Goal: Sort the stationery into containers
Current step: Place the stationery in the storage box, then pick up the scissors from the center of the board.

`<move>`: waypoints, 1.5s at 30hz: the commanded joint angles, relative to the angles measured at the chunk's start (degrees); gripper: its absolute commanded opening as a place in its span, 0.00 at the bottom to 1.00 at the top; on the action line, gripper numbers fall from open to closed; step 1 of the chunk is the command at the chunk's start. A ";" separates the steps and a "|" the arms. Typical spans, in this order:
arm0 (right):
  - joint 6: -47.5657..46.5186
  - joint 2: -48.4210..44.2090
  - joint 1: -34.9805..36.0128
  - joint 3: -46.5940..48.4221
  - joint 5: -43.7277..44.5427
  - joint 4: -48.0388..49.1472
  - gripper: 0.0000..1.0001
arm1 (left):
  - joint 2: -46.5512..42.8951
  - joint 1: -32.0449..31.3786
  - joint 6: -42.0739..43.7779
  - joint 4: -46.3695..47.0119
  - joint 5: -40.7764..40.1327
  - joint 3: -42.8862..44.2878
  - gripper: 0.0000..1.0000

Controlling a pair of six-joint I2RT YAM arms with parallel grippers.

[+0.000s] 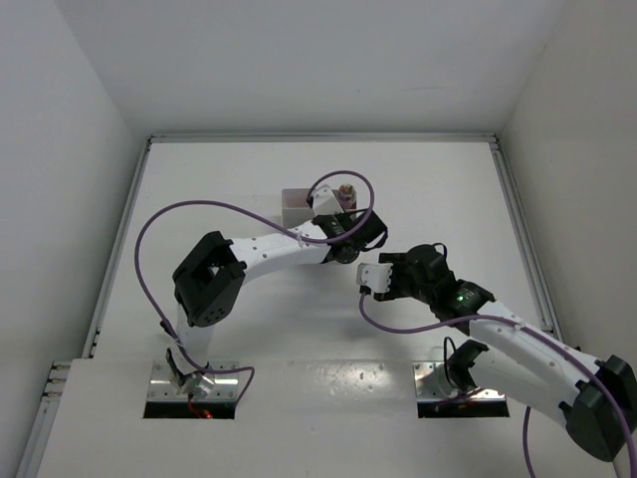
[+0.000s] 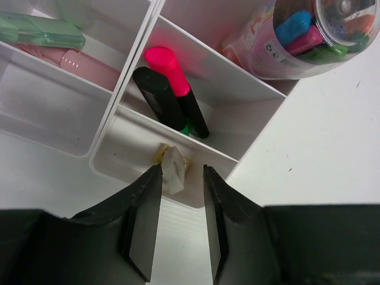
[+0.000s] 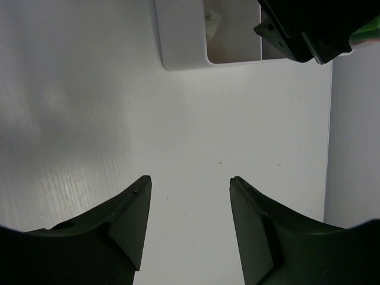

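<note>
Our left gripper (image 2: 182,171) hangs over the organiser's (image 2: 208,145) corner cell, jaws partly open and gripping nothing. The grey eraser (image 2: 174,170) sits in that cell, well below the fingertips. It could cling to the finger or be flicked over the organiser's rim. It looks tiny and pale, leaning on a beige eraser (image 2: 161,155). Our right gripper (image 3: 190,184) gapes empty, short of the organiser.

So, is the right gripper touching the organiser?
Apart. The right wrist view shows it: a stretch of table lies between the open right gripper and the organiser, which stands well ahead of the fingertips.
</note>
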 commanded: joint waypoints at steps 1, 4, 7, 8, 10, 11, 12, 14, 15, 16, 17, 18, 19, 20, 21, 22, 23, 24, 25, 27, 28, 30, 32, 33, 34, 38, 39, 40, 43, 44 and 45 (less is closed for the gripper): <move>0.83 0.01 -0.30 0.08 0.93 1.78 0.56 | -0.96 1.25 -0.02 0.56 -1.76 1.11 0.39; 0.83 0.01 -0.30 0.08 0.93 1.17 0.59 | -2.70 1.25 1.12 0.56 -1.15 1.11 0.39; 0.83 -1.65 -0.30 0.60 -0.20 -0.06 0.63 | -7.18 -0.06 3.40 0.56 -3.07 0.50 0.29; 0.83 -2.53 -0.30 0.60 -0.73 -0.68 0.53 | -8.85 -0.76 5.58 0.56 -3.86 -0.37 0.26; 0.83 -3.15 -0.30 1.13 -3.36 -2.78 0.17 | -15.00 -1.29 8.49 0.56 -6.85 -2.74 0.15; 0.83 -3.15 -0.30 1.65 -3.98 -2.79 0.00 | -17.28 -1.29 12.86 0.56 -7.64 -3.71 0.12; 1.70 -3.67 -0.30 1.66 -5.03 -3.32 0.00 | -19.48 -1.29 16.73 1.78 -8.17 -6.16 0.10; 1.71 -3.68 -0.30 1.66 -6.18 -3.84 0.00 | -26.60 -1.29 23.24 3.02 -8.18 -9.24 0.11; 1.71 -3.68 -0.30 2.18 -7.32 -3.85 0.27 | -29.23 -1.29 31.71 4.33 -8.18 -11.26 0.19; 1.71 -3.07 -0.30 2.19 -7.33 -3.85 0.58 | -32.13 -1.29 37.28 6.26 -4.78 -16.50 0.41; 1.71 -2.54 -0.30 2.88 -9.24 -4.63 0.81 | -37.64 -0.34 41.34 7.32 -2.49 -18.99 0.54; 1.71 -2.01 -0.30 3.93 -10.31 -5.34 0.93 | -40.31 0.89 44.60 6.72 -0.03 -21.19 0.64; 1.71 -1.31 -0.30 4.64 -11.45 -5.87 0.94 | -42.77 2.29 44.63 5.50 3.30 -25.04 0.76; 1.71 0.43 -0.30 5.34 -13.55 -6.92 0.94 | -44.79 5.53 43.76 4.01 4.47 -26.47 0.87; 1.71 1.41 -0.30 7.09 -14.70 -7.53 0.82 | -47.69 7.39 40.62 -0.53 5.18 -27.61 0.88; 1.71 2.64 -0.30 8.24 -16.62 -8.32 0.67 | -48.76 9.06 39.28 -2.58 6.40 -29.45 0.88; 1.71 5.43 -0.30 10.77 -17.43 -9.99 0.43 | -49.64 12.38 38.31 -3.73 7.63 -30.43 0.88; 1.71 6.94 -0.30 12.10 -18.22 -10.96 0.00 | -50.87 13.98 37.69 -4.44 9.04 -31.40 0.87; 1.71 8.35 -0.30 13.42 -19.71 -11.93 0.00 | -50.88 15.39 37.69 -5.23 10.88 -32.54 0.83; 2.24 11.68 -0.30 16.94 -21.47 -14.64 0.00 | -51.58 19.35 36.28 -5.24 11.85 -33.33 0.52; 2.85 12.40 -0.30 17.91 -23.13 -15.44 0.14 | -51.58 20.66 36.28 -5.24 11.86 -33.34 0.42; 4.26 13.02 -0.30 19.41 -24.46 -16.15 0.55 | -52.20 25.13 34.61 -5.24 12.82 -34.04 0.23; 5.31 13.02 0.23 20.12 -25.16 -16.15 0.69 | -51.50 28.22 35.22 -1.91 17.36 -35.96 0.21; 5.32 13.02 0.23 19.42 -25.17 -16.15 0.69 | -50.36 31.11 35.75 -0.94 19.40 -36.67 0.21; 5.84 12.15 0.23 19.41 -25.17 -15.20 0.69 | -49.66 32.44 37.14 2.03 21.77 -37.55 0.21; 5.84 10.13 0.23 16.53 -23.86 -14.04 0.69 | -43.69 36.58 43.12 7.94 32.33 -41.16 0.42; 5.84 9.51 0.23 16.51 -23.85 -13.44 0.69 | -42.19 37.28 44.27 8.47 34.26 -41.94 0.49; 5.84 9.50 0.23 15.64 -23.85 -12.91 0.69 | -38.78 38.68 45.15 8.47 34.27 -41.95 0.51; 5.84 8.98 0.23 14.93 -23.32 -12.37 0.69 | -34.11 40.71 47.18 8.47 37.53 -41.26 0.53; 5.84 8.98 0.23 14.93 -23.32 -12.37 0.69 | -32.35 40.72 47.79 8.47 37.53 -41.25 0.53; 5.84 8.98 0.23 14.93 -23.32 -12.37 0.69 | -31.64 40.72 47.79 8.47 37.00 -40.55 0.53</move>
